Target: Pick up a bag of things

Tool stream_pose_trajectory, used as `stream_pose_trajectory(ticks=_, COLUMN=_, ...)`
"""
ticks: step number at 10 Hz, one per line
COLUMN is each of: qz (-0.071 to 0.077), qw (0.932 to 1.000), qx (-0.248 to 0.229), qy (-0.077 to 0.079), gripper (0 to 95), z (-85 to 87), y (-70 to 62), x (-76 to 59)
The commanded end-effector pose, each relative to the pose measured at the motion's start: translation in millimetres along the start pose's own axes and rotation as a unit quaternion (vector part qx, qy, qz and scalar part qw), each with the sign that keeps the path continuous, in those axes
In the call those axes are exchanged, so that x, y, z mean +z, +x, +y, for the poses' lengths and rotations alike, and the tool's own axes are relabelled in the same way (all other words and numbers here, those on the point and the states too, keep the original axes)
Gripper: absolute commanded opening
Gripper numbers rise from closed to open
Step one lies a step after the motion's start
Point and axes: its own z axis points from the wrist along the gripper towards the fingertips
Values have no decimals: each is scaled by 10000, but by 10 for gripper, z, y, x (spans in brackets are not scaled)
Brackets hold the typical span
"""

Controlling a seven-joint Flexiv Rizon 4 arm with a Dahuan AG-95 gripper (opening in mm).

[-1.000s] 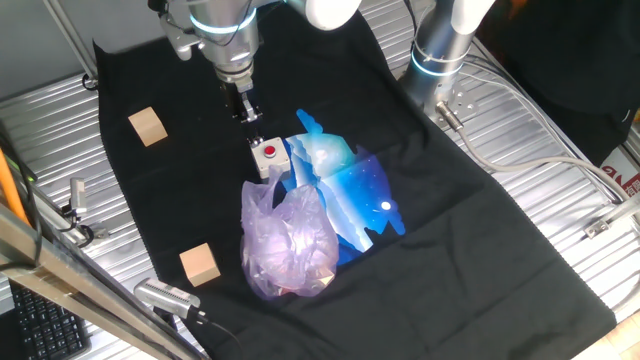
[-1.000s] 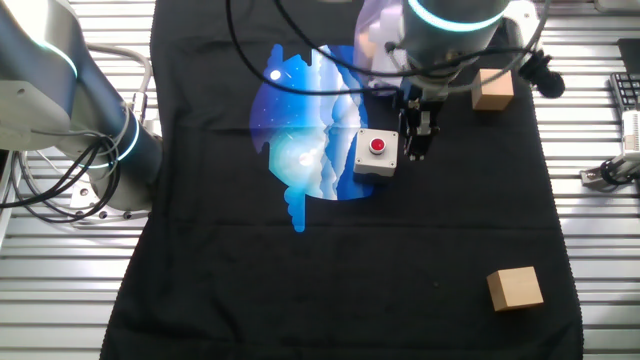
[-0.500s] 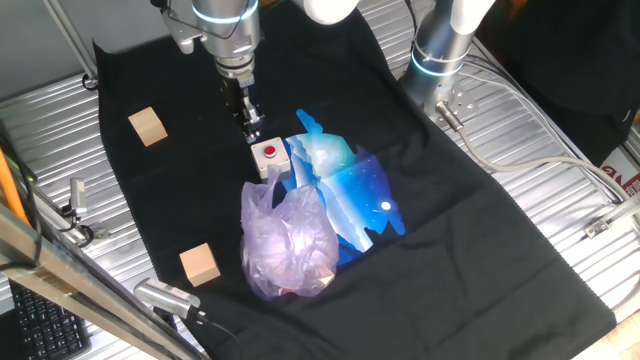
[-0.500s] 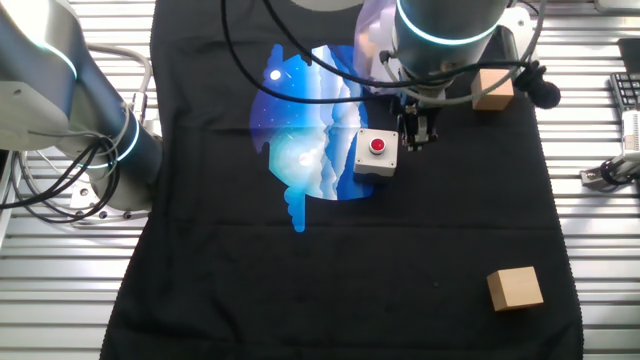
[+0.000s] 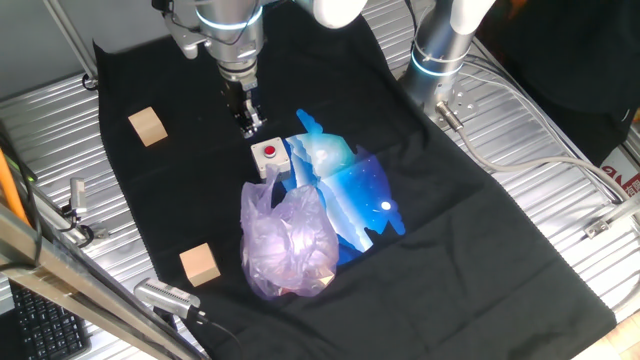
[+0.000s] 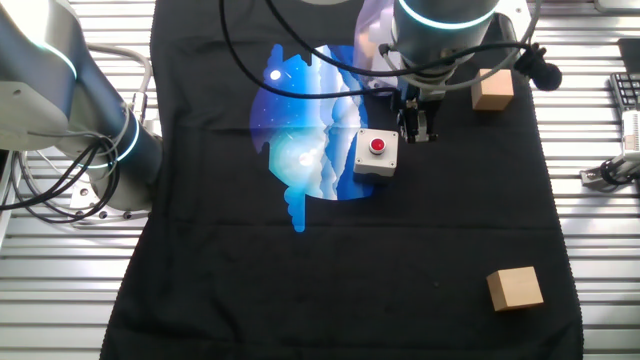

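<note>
The crinkly, translucent pale-purple plastic bag (image 5: 288,245), bulging with orange and pinkish items showing low through its film, lies on the black cloth-covered surface (image 5: 480,250) toward the near edge in the view that shows it whole. It touches and partly overlaps the shiny blue-and-white plastic bag (image 5: 345,185) on the side away from the wooden cubes. I judge it light and soft: thin film that will crumple and slip rather than resist, with loose contents that could shift the bulge when lifted. The best hold looks to be the gathered, puckered film at its top, where the folds bunch and I can pinch several layers, not the rounded belly.

My claw (image 5: 246,124) hangs high above the surface beside the small grey box with a red button (image 5: 267,157), well short of the bag. Its fingers look close together, but they are dark against dark cloth, so I cannot tell whether they meet.

From the other fixed view, my own arm covers almost all of the purple bag; only a sliver (image 6: 372,22) shows at the top edge. What the contents are I cannot make out. One light wooden cube (image 5: 199,264) sits near the bag, another (image 5: 147,127) toward the far corner.
</note>
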Motion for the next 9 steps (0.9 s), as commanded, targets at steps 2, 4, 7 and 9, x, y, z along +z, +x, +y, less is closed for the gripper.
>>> stream_pose_trajectory(ticks=2, qz=13, qw=10000, qx=44, qy=16, gripper=0, z=5, y=20, x=-2)
stream_pose_trajectory(ticks=4, qz=1, qw=10000, qx=22, qy=30, gripper=0, z=5, y=29, x=1)
stream_pose_trajectory(ticks=7, qz=4, qw=9999, qx=59, qy=124, gripper=0, z=5, y=12, x=-4)
stream_pose_trajectory(ticks=9, qz=15, qw=9999, qx=-18, qy=113, gripper=0, z=15, y=-100, x=-42)
